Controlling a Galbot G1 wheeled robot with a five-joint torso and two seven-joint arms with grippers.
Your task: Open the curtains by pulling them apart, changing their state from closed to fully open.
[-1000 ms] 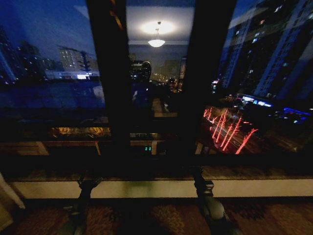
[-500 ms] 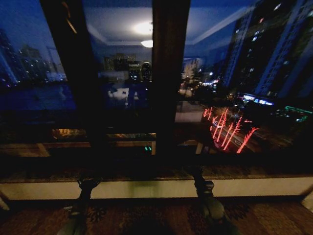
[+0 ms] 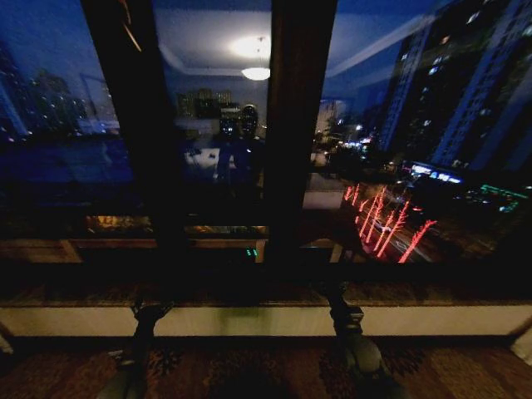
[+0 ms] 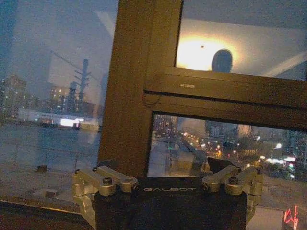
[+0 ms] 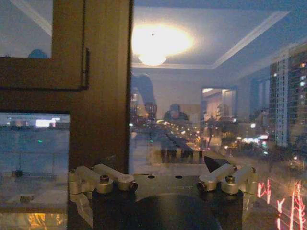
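Curtains [image 3: 524, 347] edge the head view; wrist views show left gripper [image 4: 168, 178], right gripper [image 5: 165, 178] wide-jawed.

I see a dark patterned carpet [image 3: 249, 370] running up to the pale window ledge [image 3: 249, 320], with nothing lying on it.

Ahead of you the window [image 3: 416, 125] stands behind the sill [image 3: 266, 320], its two frame posts [image 3: 295, 133] left and just right of centre, both arms low before the sill.
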